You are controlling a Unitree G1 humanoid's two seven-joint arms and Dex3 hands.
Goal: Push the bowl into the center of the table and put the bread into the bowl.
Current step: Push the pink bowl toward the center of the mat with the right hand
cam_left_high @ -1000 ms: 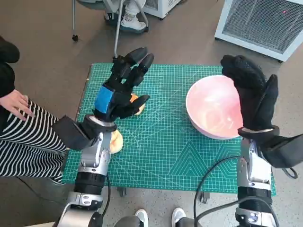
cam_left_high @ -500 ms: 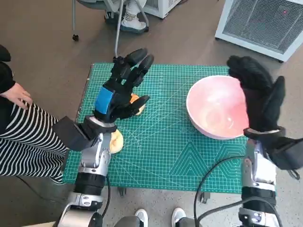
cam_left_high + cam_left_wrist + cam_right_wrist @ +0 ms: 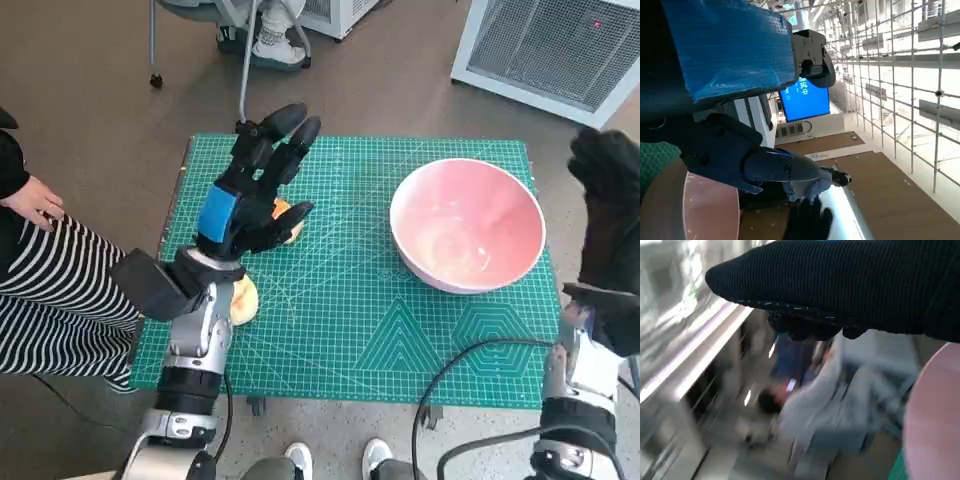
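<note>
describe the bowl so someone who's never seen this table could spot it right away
Find the green cutting mat that covers the small table. On its right half, close to the right edge, sits the bowl: wide, round, pale pink, upright and with nothing in it. It is the only pink thing and the only dish there; the bread pieces near the left hand are small and orange-brown.

Left hand (image 3: 245, 205) hovering raised, black fingers (image 3: 283, 135) extending forward and apart, holding nothing. Right hand (image 3: 610, 215) hanging gloved at far right, upright, grasping nothing.
</note>
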